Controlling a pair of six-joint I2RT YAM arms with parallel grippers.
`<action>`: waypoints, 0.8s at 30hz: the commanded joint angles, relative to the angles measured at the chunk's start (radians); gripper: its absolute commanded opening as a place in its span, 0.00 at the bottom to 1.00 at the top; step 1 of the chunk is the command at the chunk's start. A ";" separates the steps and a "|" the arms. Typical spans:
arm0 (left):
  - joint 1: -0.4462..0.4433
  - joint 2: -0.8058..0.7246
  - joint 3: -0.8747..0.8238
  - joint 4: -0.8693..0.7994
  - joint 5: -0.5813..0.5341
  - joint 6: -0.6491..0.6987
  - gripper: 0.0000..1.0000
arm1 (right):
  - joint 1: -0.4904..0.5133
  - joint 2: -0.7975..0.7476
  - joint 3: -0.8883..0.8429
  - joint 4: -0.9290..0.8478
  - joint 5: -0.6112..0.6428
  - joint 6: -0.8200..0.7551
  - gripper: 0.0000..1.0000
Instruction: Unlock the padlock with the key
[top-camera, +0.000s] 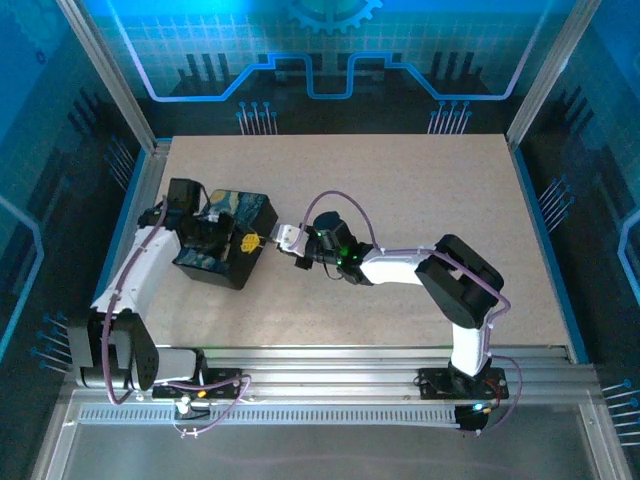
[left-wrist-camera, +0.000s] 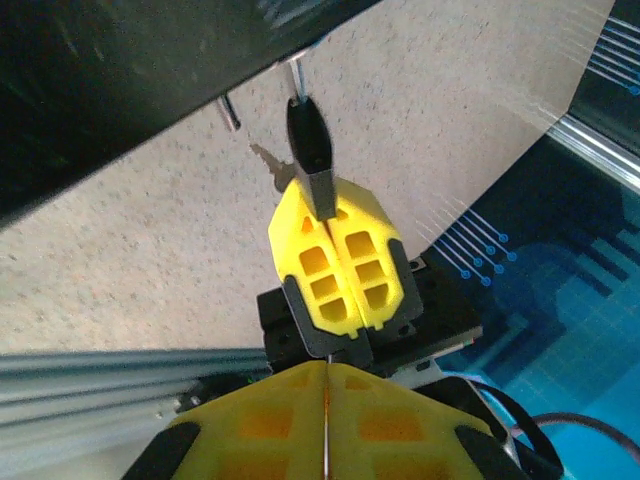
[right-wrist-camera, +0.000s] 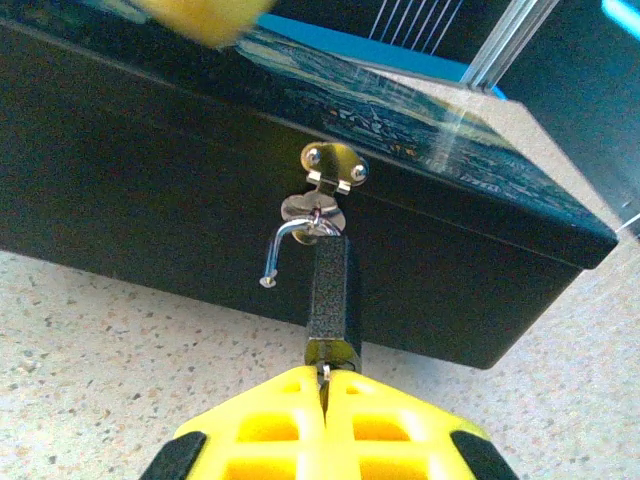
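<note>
Speckled beige tabletop (top-camera: 400, 200) inside a blue-lit enclosure (top-camera: 330, 60), with two claws meeting at a dark painted box (top-camera: 255, 210).
At the left, the left claw (left-wrist-camera: 325, 400) reached over the box, its yellow fingers (left-wrist-camera: 260, 430) pressed flat together with nothing visible between them. The box sat left of centre on the tabletop, and a small silvery latch (right-wrist-camera: 333, 165) on its right-facing wall carried the padlock (right-wrist-camera: 330, 290). The padlock's dark body stuck out from the box toward the right arm (top-camera: 400, 265). Its thin shackle (right-wrist-camera: 285, 235) was threaded through the latch, with one end swung free of the body. Further right, the right claw (right-wrist-camera: 325, 390) was clenched at the padlock's bottom end, pinching the key (right-wrist-camera: 325, 372). Just a silvery sliver of the key showed between fingertips and lock.
</note>
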 joint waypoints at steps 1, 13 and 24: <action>0.037 0.017 0.059 -0.125 -0.160 0.188 0.10 | -0.013 0.038 0.030 0.032 -0.068 0.147 0.01; 0.057 0.155 0.213 -0.187 -0.626 0.409 0.23 | -0.027 0.129 0.268 -0.477 -0.089 0.423 0.06; 0.121 0.256 0.237 -0.094 -0.895 0.518 0.57 | -0.040 0.162 0.254 -0.491 -0.131 0.717 0.23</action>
